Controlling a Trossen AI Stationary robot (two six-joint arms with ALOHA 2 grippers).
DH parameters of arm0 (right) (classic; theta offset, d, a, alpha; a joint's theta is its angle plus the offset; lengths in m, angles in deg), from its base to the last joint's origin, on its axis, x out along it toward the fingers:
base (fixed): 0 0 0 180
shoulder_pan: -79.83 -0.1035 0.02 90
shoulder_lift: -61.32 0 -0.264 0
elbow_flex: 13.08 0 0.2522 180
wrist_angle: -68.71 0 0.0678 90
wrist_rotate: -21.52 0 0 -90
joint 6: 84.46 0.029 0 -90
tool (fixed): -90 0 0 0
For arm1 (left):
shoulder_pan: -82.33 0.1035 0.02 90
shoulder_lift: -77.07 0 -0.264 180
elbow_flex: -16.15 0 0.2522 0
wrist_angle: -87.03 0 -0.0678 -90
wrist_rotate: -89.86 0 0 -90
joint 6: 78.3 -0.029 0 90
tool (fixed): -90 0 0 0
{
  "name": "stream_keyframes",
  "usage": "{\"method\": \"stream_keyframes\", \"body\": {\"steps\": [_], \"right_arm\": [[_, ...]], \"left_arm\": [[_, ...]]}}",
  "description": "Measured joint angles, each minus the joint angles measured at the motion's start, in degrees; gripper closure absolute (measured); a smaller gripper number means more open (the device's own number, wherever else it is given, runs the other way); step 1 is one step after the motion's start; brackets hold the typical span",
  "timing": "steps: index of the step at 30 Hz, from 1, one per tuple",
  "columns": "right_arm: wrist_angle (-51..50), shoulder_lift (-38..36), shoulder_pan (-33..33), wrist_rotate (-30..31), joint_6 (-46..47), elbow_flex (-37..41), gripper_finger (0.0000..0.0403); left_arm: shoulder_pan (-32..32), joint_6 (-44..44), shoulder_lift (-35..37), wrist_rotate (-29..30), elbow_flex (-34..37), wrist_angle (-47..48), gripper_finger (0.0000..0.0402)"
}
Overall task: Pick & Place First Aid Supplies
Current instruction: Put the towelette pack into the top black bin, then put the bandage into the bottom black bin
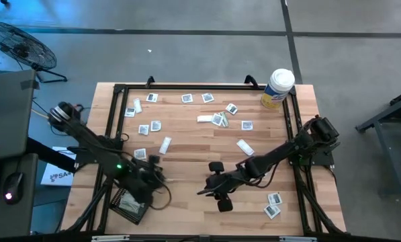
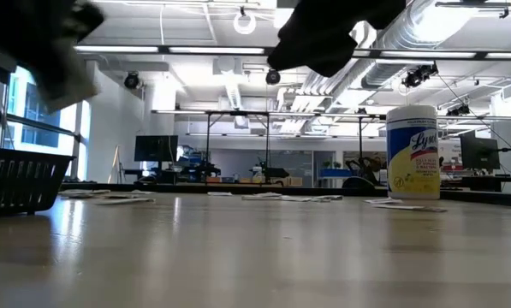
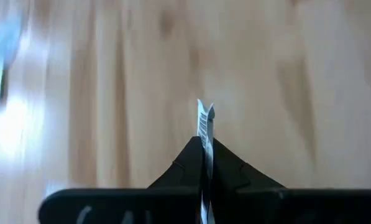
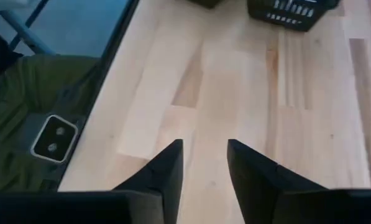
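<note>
Early in the job, by the look of it. Pinched flat in the left tool, clamped tight: one thin packet, seen edge-on in the left wrist view and lifted clear of the tabletop. Positioned near the front left, just beside the black mesh tray but not yet over it; probably bound for that tray. Tray contents: at least one pale packet. Right tool spread to a moderate gap, gripping nothing, hovering over bare wood at the front middle and facing toward the tray. Done so far, judging from this: one pickup in hand, at least one packet already in the tray. Left to do: the loose packets. Scattered loose across the far and middle parts of the tabletop: about fourteen small packets, well apart from both tools. Two more lying together near the front right corner. Roughly sixteen loose, then, plus the one in the grip. Mostly square white-grey pads; about four narrow white strips; perhaps one pale green piece in the middle cluster, too small to be sure of. Also one upright white canister with a yellow label at the far right corner, and one tray plainly seen from above.
</note>
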State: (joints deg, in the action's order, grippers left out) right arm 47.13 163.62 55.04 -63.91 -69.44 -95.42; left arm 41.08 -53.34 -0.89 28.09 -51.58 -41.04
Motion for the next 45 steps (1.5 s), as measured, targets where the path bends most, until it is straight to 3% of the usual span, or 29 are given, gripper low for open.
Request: {"method": "stream_keyframes", "body": {"steps": [5, 7, 16, 32, 40, 45], "right_arm": [[-0.6, 0.0, 0.5, 0.3, 0.1, 0.0, 0.028], [-1.3, 0.0, 0.5, 0.2, 0.1, 0.0, 0.0281], [-2.7, 0.0, 0.5, 0.2, 0.0, 0.0, 0.0279], [-4.2, 0.0, 0.5, 1.2, 0.4, 0.0, 0.0279], [-9.6, -1.8, 0.8, 2.5, 5.2, 0.0, 0.0279], [-19.6, -5.1, 0.8, 5.2, 14.0, 0.0, 0.0279]], "left_arm": [[-3.6, 14.8, 1.9, -5.6, 0.0, 19.7, 0.04], [-5.0, 18.8, 1.7, -6.7, 0.6, 22.9, 0.04], [-6.7, 22.0, -3.6, -8.6, 7.9, 17.6, 0.0387], [-6.7, 23.7, -4.8, -8.5, 8.1, 20.2, 0.038], [-6.7, 22.9, -4.7, -9.2, 2.6, 22.4, 0.038], [-6.8, 22.9, -4.7, -9.6, -2.3, 27.9, 0.038]]}}
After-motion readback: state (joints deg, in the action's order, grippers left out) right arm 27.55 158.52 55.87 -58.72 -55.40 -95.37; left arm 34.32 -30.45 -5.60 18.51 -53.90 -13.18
